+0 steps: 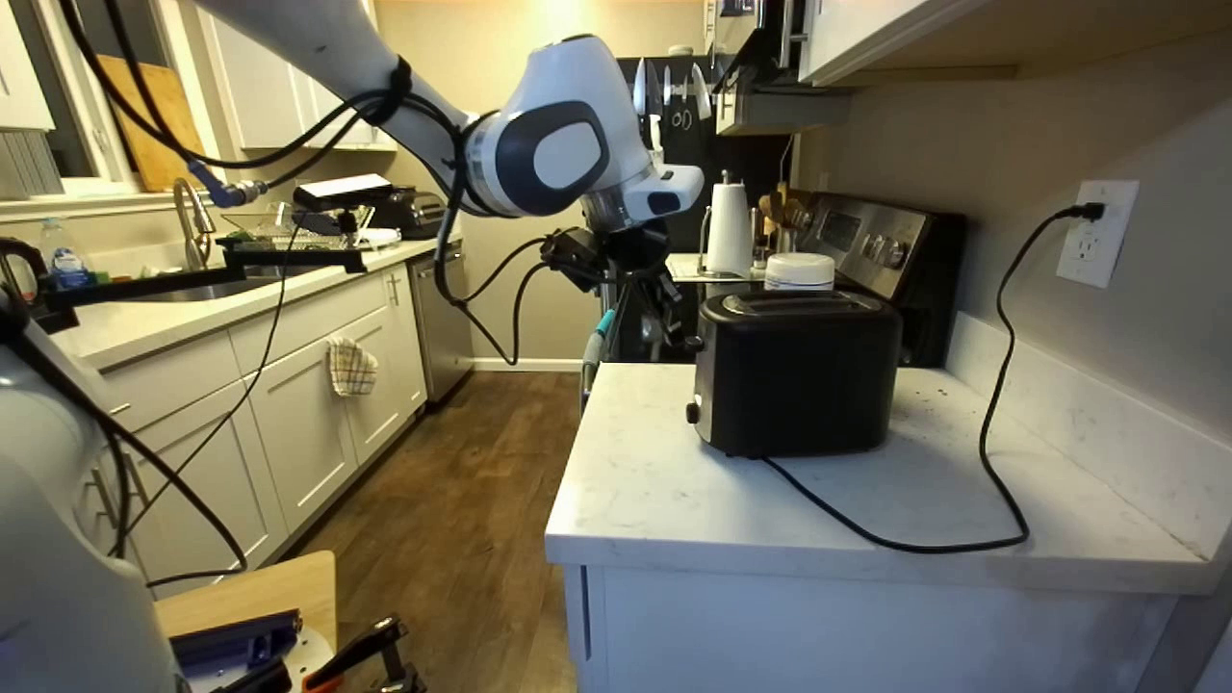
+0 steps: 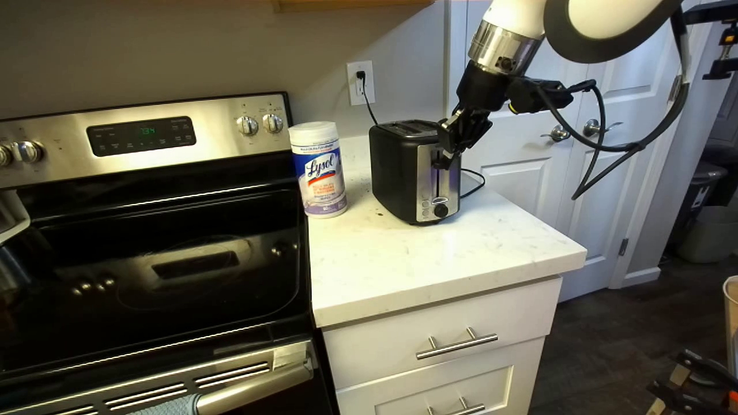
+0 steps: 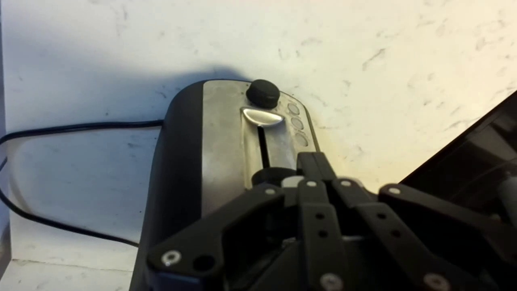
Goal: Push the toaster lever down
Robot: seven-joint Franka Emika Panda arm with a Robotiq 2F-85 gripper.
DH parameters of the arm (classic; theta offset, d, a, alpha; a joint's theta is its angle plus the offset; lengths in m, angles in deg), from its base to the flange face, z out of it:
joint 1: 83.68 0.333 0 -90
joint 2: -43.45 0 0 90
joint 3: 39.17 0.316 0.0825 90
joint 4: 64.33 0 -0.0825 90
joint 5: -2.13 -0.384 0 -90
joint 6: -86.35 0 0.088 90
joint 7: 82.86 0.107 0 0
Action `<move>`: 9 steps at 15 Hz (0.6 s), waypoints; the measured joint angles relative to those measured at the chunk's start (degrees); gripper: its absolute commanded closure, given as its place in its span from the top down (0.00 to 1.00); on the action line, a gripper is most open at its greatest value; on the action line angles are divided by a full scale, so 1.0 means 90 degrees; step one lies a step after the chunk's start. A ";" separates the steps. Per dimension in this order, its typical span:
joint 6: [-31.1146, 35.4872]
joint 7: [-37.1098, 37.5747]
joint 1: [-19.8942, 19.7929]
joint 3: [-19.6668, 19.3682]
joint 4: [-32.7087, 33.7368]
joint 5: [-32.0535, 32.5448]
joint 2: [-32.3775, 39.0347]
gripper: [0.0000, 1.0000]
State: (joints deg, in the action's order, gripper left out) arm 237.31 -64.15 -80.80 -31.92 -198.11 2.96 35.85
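- In the wrist view, the Robotiq gripper (image 3: 317,163) reaches over the toaster (image 3: 181,169), its two fingers brought together with nothing between them. The toaster lever (image 3: 268,176) is partly hidden by the gripper; the tips show just beside it, toward the round buttons (image 3: 297,123) on the toaster's steel end panel (image 3: 222,133). From the lever, the guide slot (image 3: 263,147) runs straight to the toaster's control knob (image 3: 263,93); the push should follow that line.
- In an exterior view, the toaster lever (image 2: 441,163) sits high on the toaster's end, slot below it, so I judge it not yet pushed. The gripper slants down from above that end, tips close over the lever; whether they touch, I cannot tell.
- In an exterior view, the toaster (image 1: 799,375) stands upright, the lever (image 1: 694,343) jutting from its narrow end, just below the fingertips. A downward stroke seems right, though tips too far toward the toaster's button side could slip past the tab.
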 measured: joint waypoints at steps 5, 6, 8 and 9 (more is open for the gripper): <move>0.0063 0.0000 0.0040 -0.0006 0.0000 -0.0039 0.0000 0.00; 0.0089 0.0002 0.0037 -0.0011 0.0000 -0.0034 0.0000 0.00; 0.0181 0.0033 0.0021 -0.0018 0.0000 0.0011 -0.0001 0.00; 0.0227 0.0066 0.0008 -0.0022 0.0000 0.0045 -0.0001 0.00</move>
State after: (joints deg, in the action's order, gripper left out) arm 239.36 -63.55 -80.72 -32.12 -198.11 3.37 35.84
